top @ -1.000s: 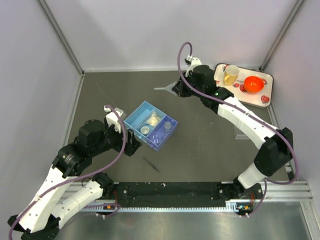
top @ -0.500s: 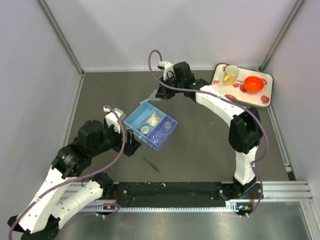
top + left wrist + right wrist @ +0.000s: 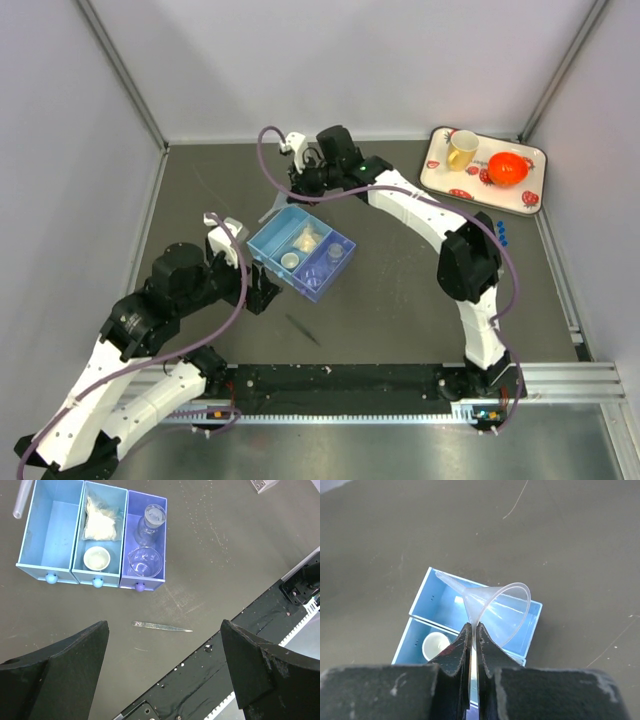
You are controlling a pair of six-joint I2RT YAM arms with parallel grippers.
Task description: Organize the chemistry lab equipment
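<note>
One funnel (image 3: 495,607) pinched in right gripper (image 3: 473,627), rim pt. hidden; left gripper (image 3: 164,625) spread wide, bases cropped.

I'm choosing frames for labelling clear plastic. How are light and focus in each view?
Right wrist: funnel crisp, pale glare along its rim. Left wrist: tray sharp, its glassware glinting, near fingers dark and slightly soft. Top view: soft, even light, faint shadows; the funnel hardly shows.

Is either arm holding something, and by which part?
The right arm's jaws pinch the clear funnel by the rim of its wide cone; the left arm's jaws hold nothing.
</note>
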